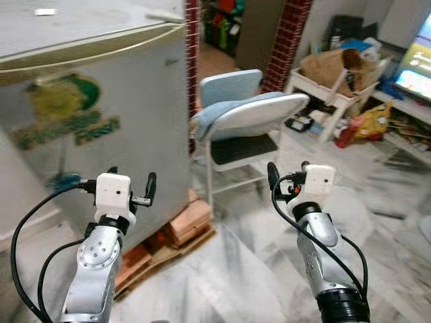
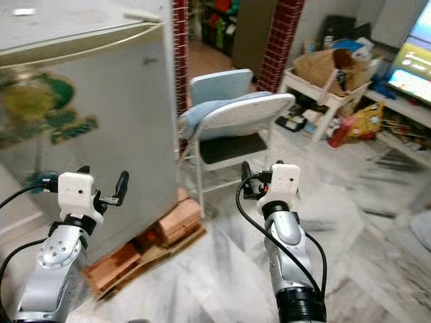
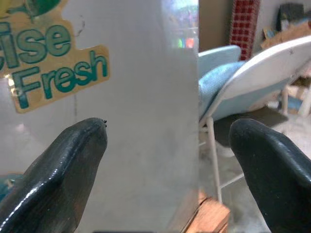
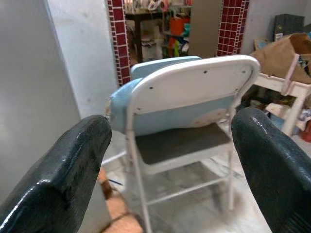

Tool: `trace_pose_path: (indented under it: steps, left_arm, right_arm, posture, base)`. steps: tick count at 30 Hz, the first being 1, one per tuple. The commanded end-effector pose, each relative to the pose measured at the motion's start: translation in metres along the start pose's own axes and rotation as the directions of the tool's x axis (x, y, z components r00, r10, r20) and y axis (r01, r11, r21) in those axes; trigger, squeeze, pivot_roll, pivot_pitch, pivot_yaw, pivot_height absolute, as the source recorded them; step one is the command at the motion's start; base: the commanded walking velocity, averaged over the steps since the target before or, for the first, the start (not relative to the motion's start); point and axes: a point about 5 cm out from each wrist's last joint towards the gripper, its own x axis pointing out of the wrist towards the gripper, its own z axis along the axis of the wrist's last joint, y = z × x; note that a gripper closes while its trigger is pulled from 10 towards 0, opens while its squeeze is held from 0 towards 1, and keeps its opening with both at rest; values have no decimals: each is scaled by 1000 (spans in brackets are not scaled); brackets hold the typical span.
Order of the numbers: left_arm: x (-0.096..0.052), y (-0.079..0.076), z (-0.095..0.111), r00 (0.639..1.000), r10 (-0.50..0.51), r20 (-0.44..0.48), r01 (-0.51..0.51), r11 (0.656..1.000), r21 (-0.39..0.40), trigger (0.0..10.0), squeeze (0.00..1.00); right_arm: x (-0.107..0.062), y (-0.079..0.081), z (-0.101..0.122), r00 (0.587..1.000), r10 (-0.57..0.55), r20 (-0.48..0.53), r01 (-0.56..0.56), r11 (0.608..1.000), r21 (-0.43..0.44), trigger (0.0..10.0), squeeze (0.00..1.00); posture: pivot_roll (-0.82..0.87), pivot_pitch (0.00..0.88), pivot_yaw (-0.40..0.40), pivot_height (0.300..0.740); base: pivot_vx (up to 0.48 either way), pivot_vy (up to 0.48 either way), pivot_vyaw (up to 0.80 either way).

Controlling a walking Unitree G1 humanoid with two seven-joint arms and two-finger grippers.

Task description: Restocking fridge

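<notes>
Both arms are raised before the robot. The left tool (image 1: 132, 182) is held with its two black fingers (image 3: 58, 170) spread wide apart, and nothing is gripped between them. It is pointed at the grey front door of the fridge (image 1: 101, 108), near it but not touching, as far as can be judged. The right tool (image 1: 288, 173) is likewise held spread and empty, its fingers (image 4: 56, 179) seen on either side of a white folding chair (image 1: 252, 121) that stands well apart from it.

The fridge is found on the robot's left, its door closed. A green and yellow sticker (image 1: 64, 118) is carried on its front door; in the eye views the lettering is blurred, while in the left wrist view the word "Fresh" (image 3: 60, 80) can be read and the word above it is cut off at the edge. The fridge's base is raised on bricks (image 1: 188, 222) and flat board, partly hidden behind the left arm.

A light blue cushion or cloth (image 1: 225, 108) is draped over the chair just beside the fridge. Red tiled pillars (image 1: 286, 40) are seen behind. Farther right, a white desk (image 1: 330, 94) is loaded with a brown bag (image 1: 333, 67) and clutter too blurred to be named. A lit screen (image 1: 416, 67) is cut off at the right edge. The floor (image 1: 236, 269) is of pale marble.
</notes>
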Motion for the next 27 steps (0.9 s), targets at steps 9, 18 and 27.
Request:
trace_pose_path:
  steps: [9,18,27]
  left_arm:
    - [-1,-14,4,997,-71,15,70,997,33,10000,0]
    - [0,-14,4,996,-89,3,89,995,34,10000,0]
    - [1,-17,4,995,-103,4,103,994,35,10000,0]
  right_arm:
    - [-2,-8,-8,999,-35,-37,35,999,-18,10000,0]
    - [0,-3,-10,999,-27,-40,27,999,-18,10000,0]
    - [2,-4,-11,999,-28,-45,27,999,-25,10000,0]
  posture:
    - [119,0,-30,740]
    - [124,0,-27,740]
    - [127,0,-28,740]
  base:
    - [0,251,0]
    - [0,0,0]
    - [0,292,0]
